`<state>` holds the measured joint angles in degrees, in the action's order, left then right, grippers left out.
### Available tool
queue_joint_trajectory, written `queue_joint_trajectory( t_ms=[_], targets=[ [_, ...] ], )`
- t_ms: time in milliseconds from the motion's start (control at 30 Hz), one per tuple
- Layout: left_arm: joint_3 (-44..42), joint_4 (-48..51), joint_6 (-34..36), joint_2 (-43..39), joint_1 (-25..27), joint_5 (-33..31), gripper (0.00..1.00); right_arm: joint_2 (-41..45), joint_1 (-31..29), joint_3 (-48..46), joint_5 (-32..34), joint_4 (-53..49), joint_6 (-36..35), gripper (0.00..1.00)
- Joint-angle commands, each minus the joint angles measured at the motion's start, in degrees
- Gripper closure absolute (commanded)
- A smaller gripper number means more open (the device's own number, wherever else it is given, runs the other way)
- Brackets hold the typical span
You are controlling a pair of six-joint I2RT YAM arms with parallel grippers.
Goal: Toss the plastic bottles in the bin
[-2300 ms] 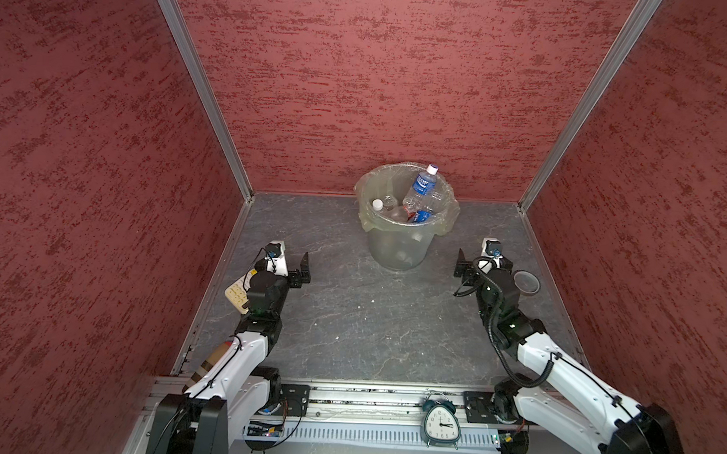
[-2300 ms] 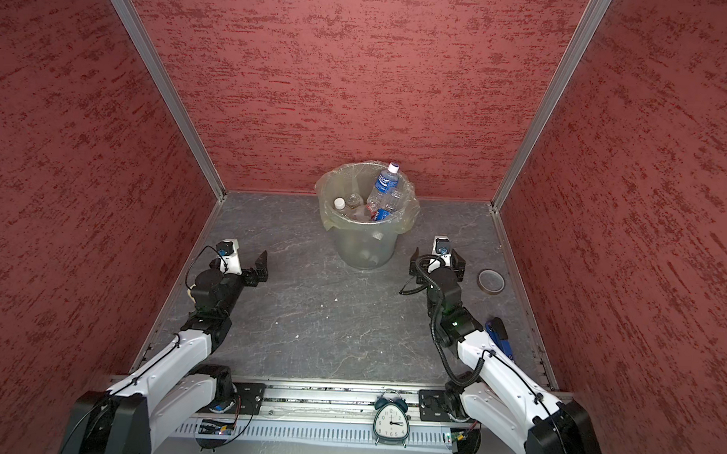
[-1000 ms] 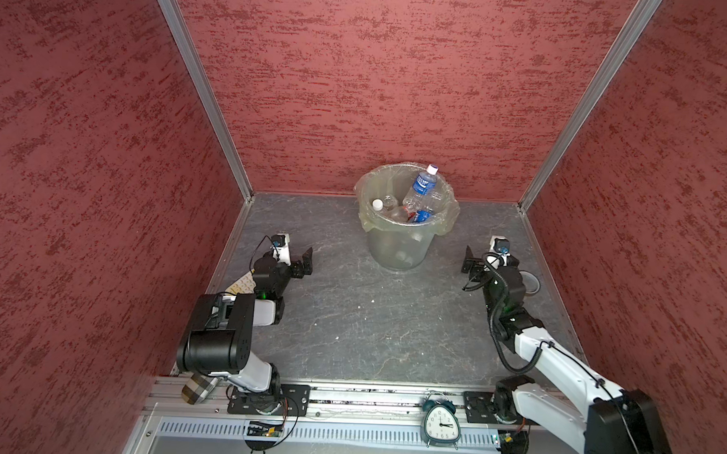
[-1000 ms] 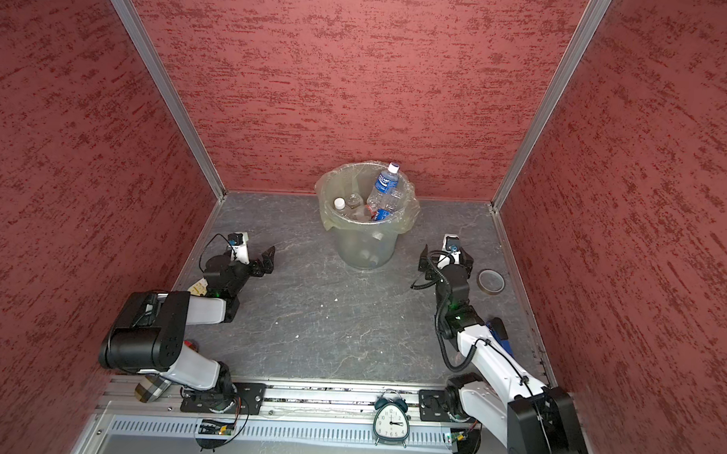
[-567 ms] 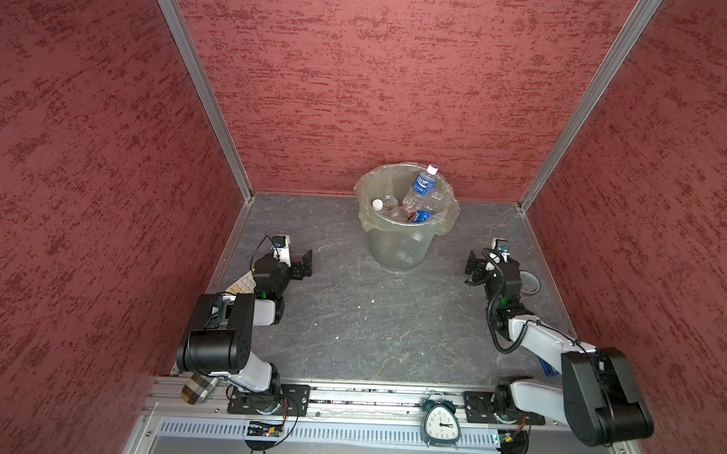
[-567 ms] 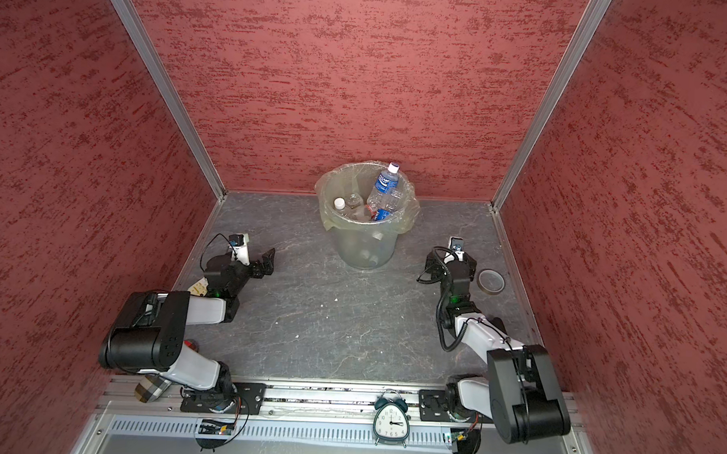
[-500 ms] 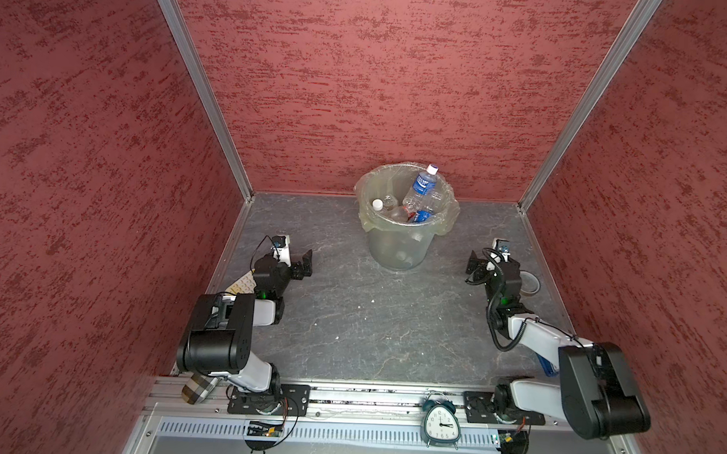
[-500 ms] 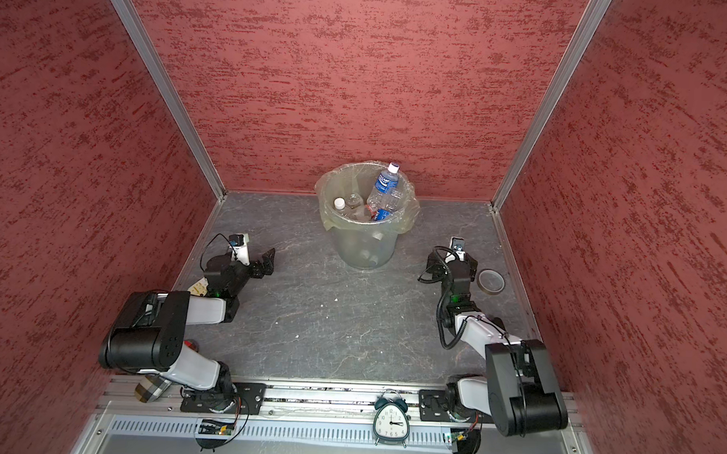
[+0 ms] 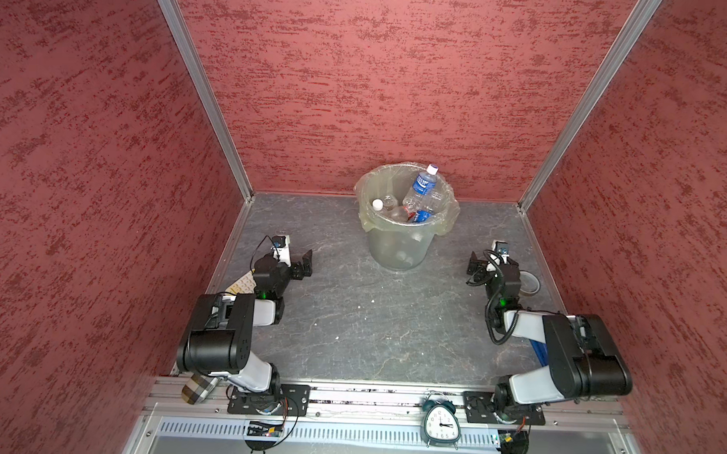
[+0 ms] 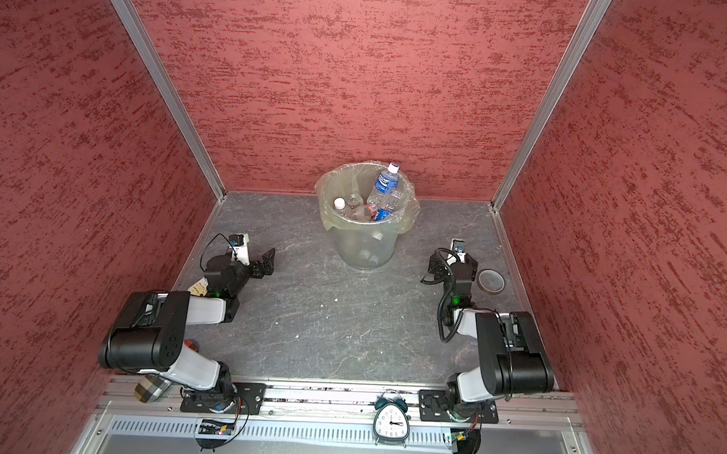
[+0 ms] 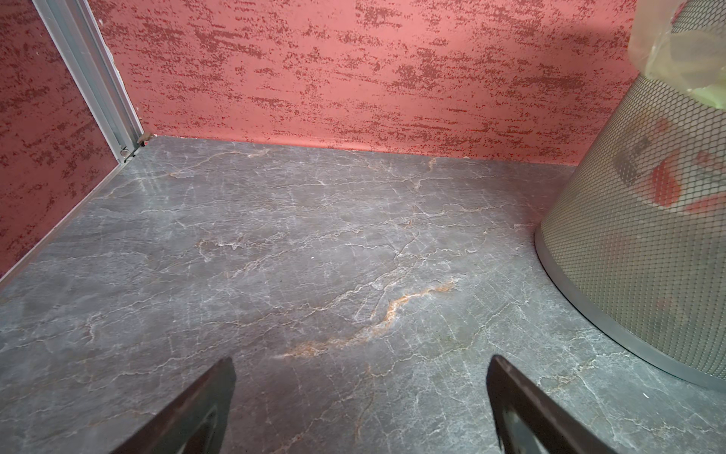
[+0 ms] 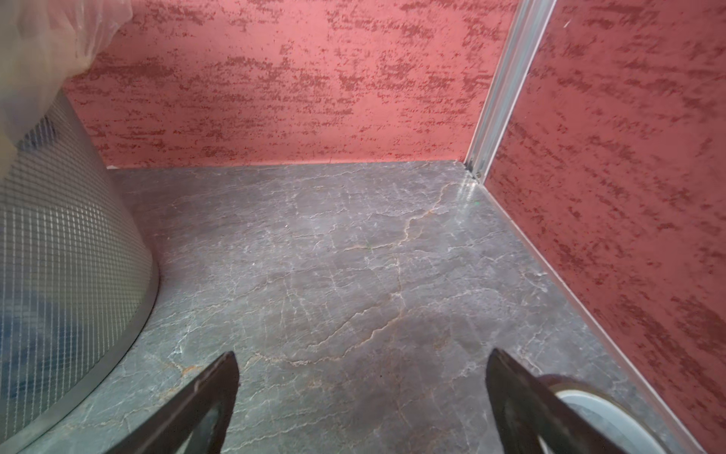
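Flanking bin [image 9: 394, 250]: left hand [image 11: 359, 367], right hand [image 12: 361, 365] gaping; open floor [image 9: 371, 315] between.

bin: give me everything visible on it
The bin is round, tapered, fine grey mesh with a solid base ring, upright at the back middle of the table. A clear yellowish bag lines it, folded over the rim. Bottles lie piled inside; one blue-labelled bottle pokes above the rim.

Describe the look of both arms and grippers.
The left arm and right arm have bulky black joints, white links, looped black cables and a green wrist light. The left gripper and right gripper have dark tapered fingers.
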<state>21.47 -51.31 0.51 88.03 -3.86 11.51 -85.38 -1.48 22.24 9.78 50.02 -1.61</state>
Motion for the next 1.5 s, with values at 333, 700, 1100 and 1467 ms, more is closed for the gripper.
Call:
queue_joint_trajectory(
  t_ms=[333,700,1100,1467],
  targets=[
    [0.08,-0.02,0.8,-0.18,0.09,-0.43,0.01,-1.55,4.65,-3.68,-10.33,10.35,2.47,0.02],
    [0.06,-0.02,0.76,-0.17,0.08,-0.41,0.01,-3.15,4.69,-6.74,-9.9,17.19,2.46,0.01],
    [0.06,-0.02,0.83,-0.18,0.17,-0.38,0.01,-3.39,4.81,-5.88,-10.69,15.79,2.55,0.01],
    [-0.62,-1.16,1.79,-0.27,-0.3,3.56,0.01,-3.33,5.43,-6.07,-11.63,15.99,2.87,0.01]
  ],
)
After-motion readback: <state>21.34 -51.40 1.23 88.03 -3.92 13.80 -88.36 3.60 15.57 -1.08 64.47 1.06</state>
